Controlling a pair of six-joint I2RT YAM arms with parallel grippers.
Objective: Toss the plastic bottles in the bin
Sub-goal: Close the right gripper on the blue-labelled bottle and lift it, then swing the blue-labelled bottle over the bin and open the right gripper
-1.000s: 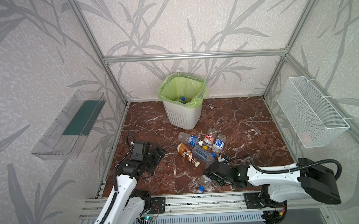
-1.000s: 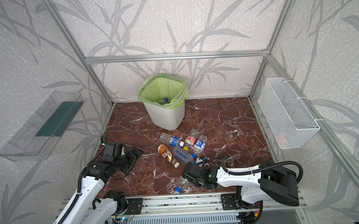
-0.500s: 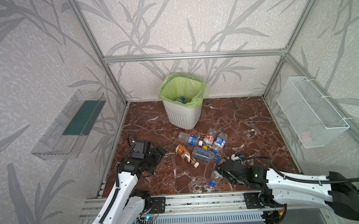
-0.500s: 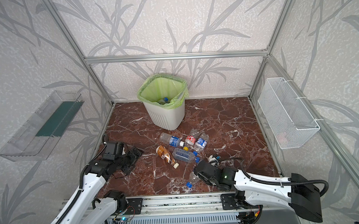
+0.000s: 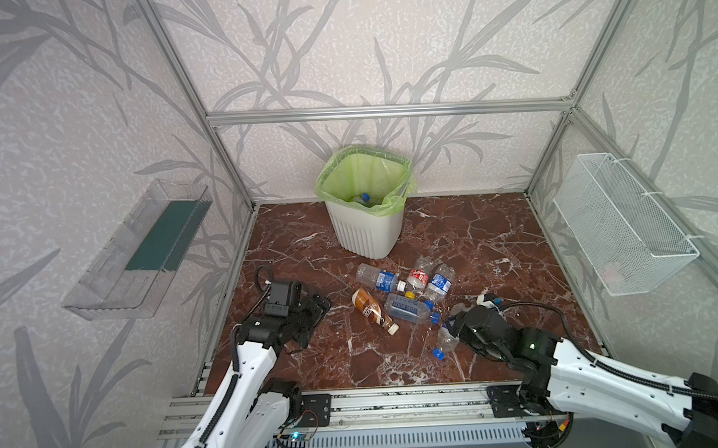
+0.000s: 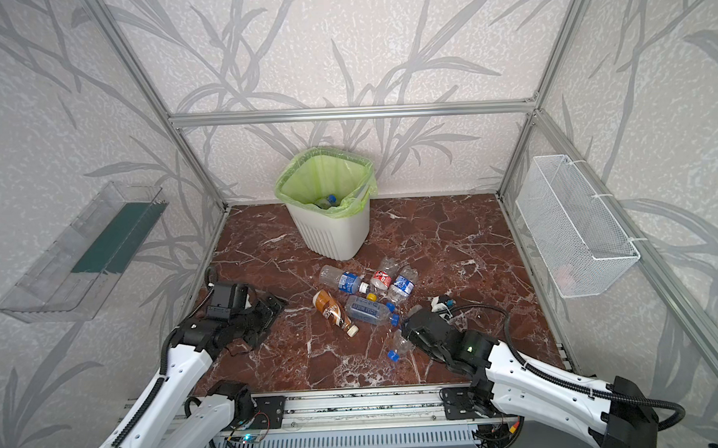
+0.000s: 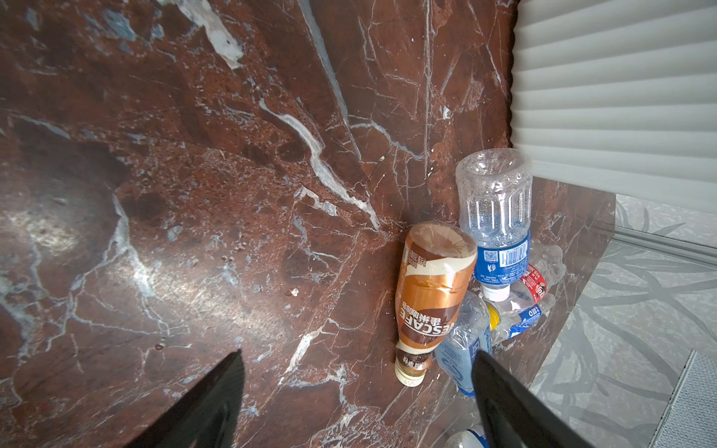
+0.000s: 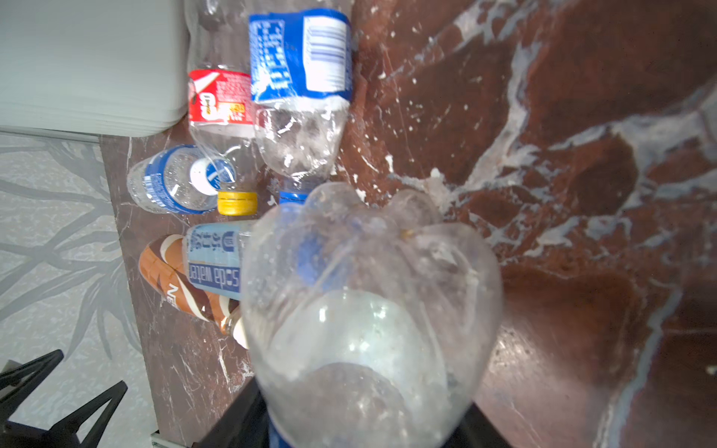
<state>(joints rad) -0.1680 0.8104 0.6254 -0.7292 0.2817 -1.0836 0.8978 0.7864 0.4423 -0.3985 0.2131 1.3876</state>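
The bin (image 5: 366, 233) (image 6: 328, 234), white, ribbed and lined with a green bag, stands at the back with a bottle (image 5: 364, 197) inside. Several plastic bottles lie in a cluster in front of it: a brown one (image 5: 371, 312) (image 7: 430, 294), a red-labelled one (image 5: 418, 277) (image 8: 219, 99), and clear blue-labelled ones (image 5: 382, 279) (image 8: 300, 54). My right gripper (image 5: 458, 333) (image 8: 361, 426) holds a clear blue-capped bottle (image 5: 445, 342) (image 6: 400, 343) (image 8: 368, 310), just right of the cluster. My left gripper (image 5: 315, 310) (image 7: 357, 353) stands open, left of the brown bottle, holding nothing.
A clear plastic tray (image 5: 142, 251) hangs on the left wall and a white wire-mesh basket (image 5: 624, 230) on the right wall. An aluminium rail (image 5: 377, 403) runs along the front edge of the red-brown marble floor (image 5: 474, 236).
My right arm has swung round to reach from the front right, and its gripper has carried the clear bottle a little to the right. The left arm has barely moved.
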